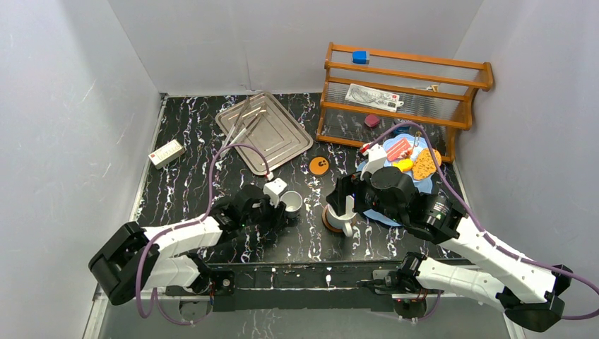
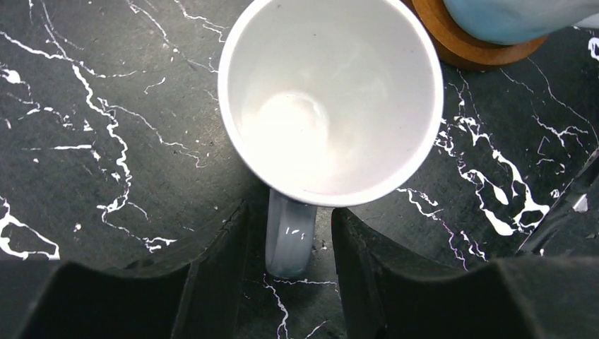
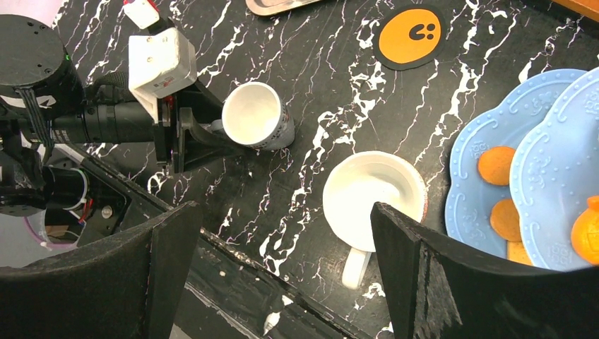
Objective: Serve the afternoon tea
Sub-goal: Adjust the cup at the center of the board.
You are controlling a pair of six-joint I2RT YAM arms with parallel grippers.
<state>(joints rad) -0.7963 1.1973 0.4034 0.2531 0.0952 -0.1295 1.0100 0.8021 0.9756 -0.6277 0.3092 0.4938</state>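
A grey mug (image 1: pixel 292 203) stands upright on the black marbled table. In the left wrist view its handle (image 2: pixel 289 236) lies between the fingers of my left gripper (image 2: pixel 289 247), with a small gap on each side; the jaws are open. A white mug (image 3: pixel 374 198) sits on a brown saucer (image 2: pixel 480 44), close to the grey mug's right. My right gripper (image 3: pixel 282 219) hangs above the white mug, wide open and empty. The light-blue stand (image 3: pixel 466 162) holds orange pastries (image 3: pixel 496 164); the top view shows a pink cake (image 1: pixel 398 148) and a cookie (image 1: pixel 424 164) on it.
An orange round coaster (image 1: pixel 319 166) lies behind the mugs. A silver tray (image 1: pixel 279 134) with metal tongs (image 1: pixel 244 123) sits at the back left, and a wooden rack (image 1: pixel 402 85) at the back right. A small white box (image 1: pixel 167 152) lies at the left.
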